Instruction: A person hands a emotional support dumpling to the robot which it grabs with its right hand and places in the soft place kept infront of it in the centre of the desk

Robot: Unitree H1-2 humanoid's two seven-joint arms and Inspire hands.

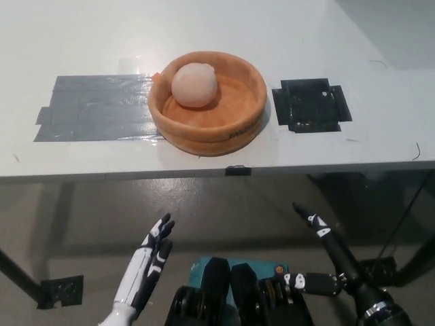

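Observation:
A pale, round dumpling (195, 85) lies inside the soft orange bowl (234, 122) in the middle of the white desk (204, 27), toward the bowl's back left. My black right hand (325, 261) hangs open below the desk's front edge at the lower right, holding nothing. My white left hand (146, 261) rests open at the lower left, also below the desk.
A grey tape patch (95, 109) lies left of the bowl and a black tape patch (311, 104) right of it. The desk's front edge (204, 170) runs across the view, with the floor beneath. No person is in view.

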